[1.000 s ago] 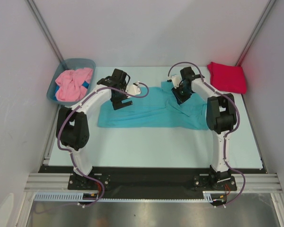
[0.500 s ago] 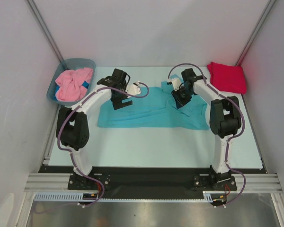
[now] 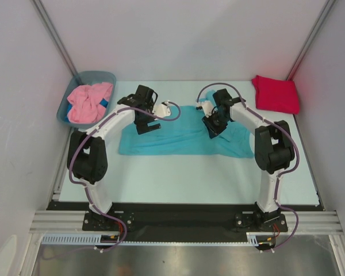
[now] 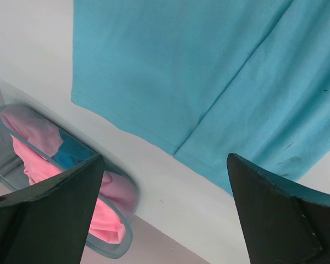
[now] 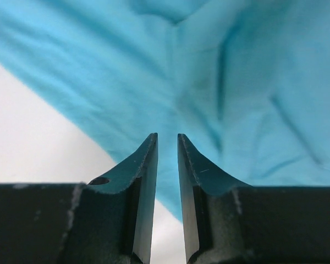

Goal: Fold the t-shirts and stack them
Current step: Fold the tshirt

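Note:
The turquoise t-shirt (image 3: 178,138) lies spread flat across the middle of the table, rumpled at its right end. My left gripper (image 3: 142,127) hovers over its upper left part, open wide and empty; in the left wrist view (image 4: 165,214) the shirt's hem (image 4: 209,66) lies ahead. My right gripper (image 3: 214,130) is above the shirt's upper right part. Its jaws (image 5: 167,137) are almost together with only a slim gap and hold nothing, with wrinkled turquoise cloth (image 5: 236,82) below. The crimson shirt (image 3: 276,94) lies folded at the back right. The pink shirt (image 3: 89,102) is bundled in the tub.
The grey-blue tub (image 3: 98,73) stands at the back left corner and also shows in the left wrist view (image 4: 113,242), with the pink cloth (image 4: 38,132) inside. White walls close in the table on three sides.
My right gripper has moved left and a little nearer over the turquoise shirt. The left arm has stayed in place.

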{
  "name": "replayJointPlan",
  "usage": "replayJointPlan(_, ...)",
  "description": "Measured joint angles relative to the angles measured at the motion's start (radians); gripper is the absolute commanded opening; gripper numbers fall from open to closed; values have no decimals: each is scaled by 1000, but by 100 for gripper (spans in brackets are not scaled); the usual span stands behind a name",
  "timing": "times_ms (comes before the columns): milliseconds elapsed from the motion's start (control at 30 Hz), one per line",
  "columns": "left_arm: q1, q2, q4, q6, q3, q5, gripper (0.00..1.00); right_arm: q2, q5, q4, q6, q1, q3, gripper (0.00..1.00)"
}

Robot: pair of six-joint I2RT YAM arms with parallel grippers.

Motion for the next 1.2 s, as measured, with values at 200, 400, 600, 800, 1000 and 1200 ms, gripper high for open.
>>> replayJointPlan(200, 0, -5, 8, 0, -13, -1, 100, -10, 189, 116, 6, -10, 8, 26)
replayJointPlan(400, 0, -9, 11, 0, -13, -13, 100, 98, 266, 173, -1, -18, 116, 26)
replayJointPlan(600, 0, -10, 14, 5, -16, -20, 100, 204, 278, 169, -1, -25, 166, 25)
replayJointPlan(800, 0, -11, 17, 9, -22, -29, 100, 214, 216, 142, 0, -55, 211, 26)
replayJointPlan(1000, 0, -11, 18, 8, -22, -29, 100, 214, 130, 54, 14, -85, 261, 25)
replayJointPlan(1200, 0, -11, 18, 8, -21, -28, 100, 214, 41, -3, 21, -89, 290, 26)
